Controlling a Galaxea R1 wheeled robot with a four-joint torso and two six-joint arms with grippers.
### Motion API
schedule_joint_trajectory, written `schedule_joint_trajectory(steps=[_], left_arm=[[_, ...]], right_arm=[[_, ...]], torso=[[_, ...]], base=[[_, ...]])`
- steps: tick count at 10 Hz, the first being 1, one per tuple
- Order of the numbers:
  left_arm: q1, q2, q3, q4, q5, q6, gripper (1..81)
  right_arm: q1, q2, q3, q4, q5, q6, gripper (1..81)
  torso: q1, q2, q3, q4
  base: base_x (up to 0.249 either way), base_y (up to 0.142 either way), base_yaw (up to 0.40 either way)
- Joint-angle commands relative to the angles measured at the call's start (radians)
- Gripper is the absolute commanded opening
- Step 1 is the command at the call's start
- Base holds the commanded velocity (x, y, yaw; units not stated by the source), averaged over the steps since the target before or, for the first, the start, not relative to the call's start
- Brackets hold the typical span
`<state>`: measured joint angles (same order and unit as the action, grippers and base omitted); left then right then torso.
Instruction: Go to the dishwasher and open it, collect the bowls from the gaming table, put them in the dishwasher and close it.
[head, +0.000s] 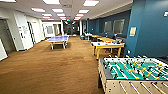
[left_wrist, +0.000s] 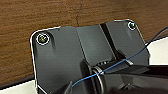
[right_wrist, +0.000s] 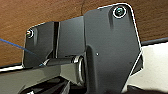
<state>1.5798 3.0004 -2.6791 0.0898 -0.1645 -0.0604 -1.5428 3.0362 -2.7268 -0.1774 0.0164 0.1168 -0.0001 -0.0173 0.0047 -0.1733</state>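
- Looking down both wrist cameras, I cannot tell how either set of jaws stands; the robot's own dark plate and jointed bar cover the middle of each picture, and no fingers come out clearly.
- Behind the plate in the left wrist view I see brown carpet (left_wrist: 37, 15) across the upper part, with a thin blue cable (left_wrist: 120, 63) crossing the lower right.
- In the right wrist view the same brown carpet runs along the top, and a pale surface (right_wrist: 155, 67) sits at the lower right; I cannot tell what it is.
- From the head view, the green-field foosball table (head: 135, 71) with its rods fills the lower right of the frame, closest to me.
- Just beyond it, right of centre, stands the gaming table (head: 108, 45): white top, yellow-wood sides and legs. Small items lie on the top, too blurred for me to name.
- More yellow-topped tables (head: 105, 39) line up behind it along the teal wall (head: 150, 27) on the right.
- At upper centre-left sits a blue ping-pong table (head: 58, 39), well apart from the gaming table, with open carpet between them.
- White walls and doors (head: 17, 30) run down the left side, and ceiling light panels (head: 57, 10) stretch across the top.
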Motion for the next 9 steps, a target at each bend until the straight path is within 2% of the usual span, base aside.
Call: schedule_joint_trajectory(steps=[1, 7, 9], left_arm=[[-0.048, -0.006, 0.001, -0.001, 0.042, -0.002, 81.1], [-0.048, -0.006, 0.001, -0.001, 0.042, -0.004, 81.1], [-0.048, -0.006, 0.001, -0.001, 0.042, -0.004, 81.1]], right_arm=[[0.055, 0.003, 0.004, -0.007, -0.047, 0.0, 81.1], [0.057, 0.005, 0.004, -0.007, -0.049, -0.002, 81.1], [0.055, 0.005, 0.004, -0.008, -0.049, -0.002, 81.1]], torso=[[0.0, 0.0, 0.0, 0.0], [0.001, 0.0, 0.0, 0.0], [0.0, 0.0, 0.0, 0.0]], base=[[0.159, 0.0, 0.0], [0.152, 0.0, 0.0], [0.143, 0.066, 0.0]])
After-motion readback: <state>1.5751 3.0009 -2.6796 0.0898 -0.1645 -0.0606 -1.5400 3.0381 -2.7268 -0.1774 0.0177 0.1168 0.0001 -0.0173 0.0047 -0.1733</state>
